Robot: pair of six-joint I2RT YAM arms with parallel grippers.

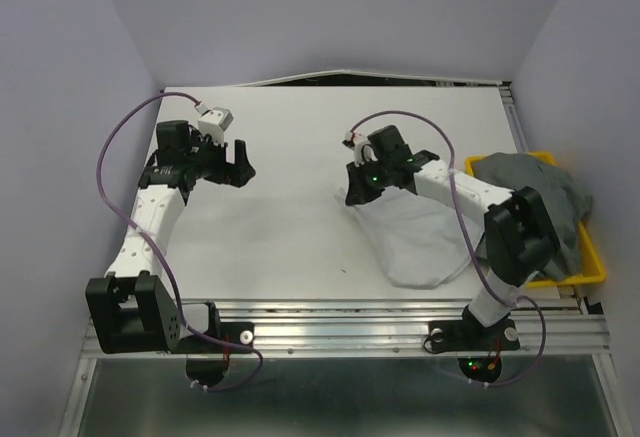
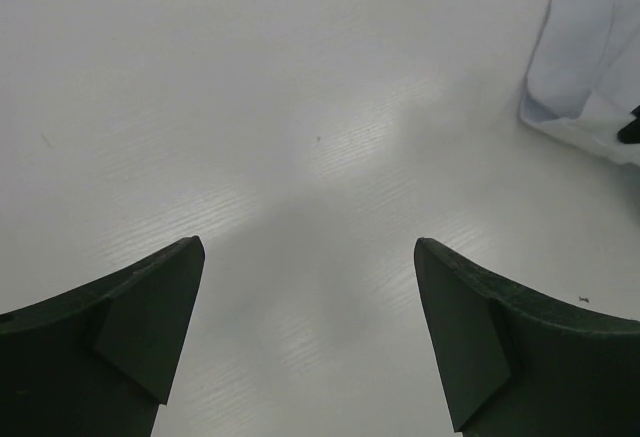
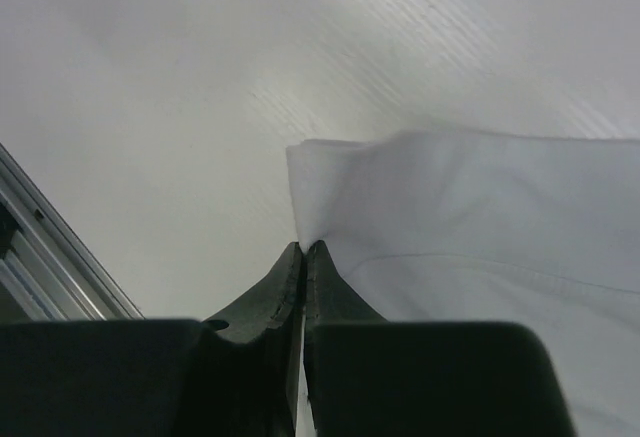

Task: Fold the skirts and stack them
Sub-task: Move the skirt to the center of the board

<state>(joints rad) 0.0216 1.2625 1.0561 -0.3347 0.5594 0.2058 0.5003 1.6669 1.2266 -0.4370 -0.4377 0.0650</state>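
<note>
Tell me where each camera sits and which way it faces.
Top external: above and behind the robot, looking down on the table; left arm and right arm show.
Left wrist: looks down at the table past the open left tool.
Right wrist: facing the white skirt edge pinched in the shut right tool.
All three show that skirt.

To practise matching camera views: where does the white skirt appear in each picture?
Top external: white skirt right of centre, near the front edge of the table.
Left wrist: upper right corner.
Right wrist: right half, its corner pinched by the right fingers.
Shared landmark: the white table under it.
</note>
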